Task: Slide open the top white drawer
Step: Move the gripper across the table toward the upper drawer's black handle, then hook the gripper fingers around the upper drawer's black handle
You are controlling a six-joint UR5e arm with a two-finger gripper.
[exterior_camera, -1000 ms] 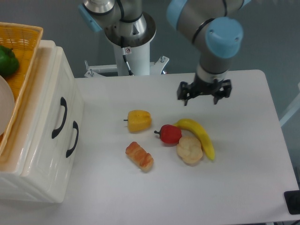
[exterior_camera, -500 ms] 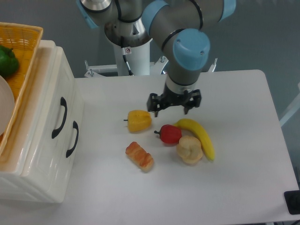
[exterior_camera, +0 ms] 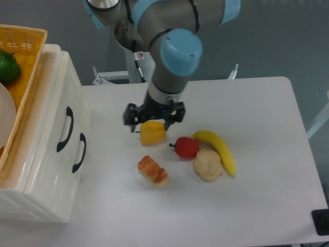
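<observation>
gripper (exterior_camera: 153, 116) jaws spread, above yellow pepper (exterior_camera: 152, 133) mid-table | top white drawer (exterior_camera: 55, 123) shut, cabinet at left edge | red pepper (exterior_camera: 187, 147), banana (exterior_camera: 221, 149), bun (exterior_camera: 207, 164), pastry (exterior_camera: 153, 171) clustered at centre

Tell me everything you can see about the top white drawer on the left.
The top white drawer is the upper of two glossy cream-white panelled fronts in a small cabinet at the table's left edge. It carries one curved black handle, looks shut flush with the cabinet face, and nothing touches it; the gripper hangs well to its right.
</observation>
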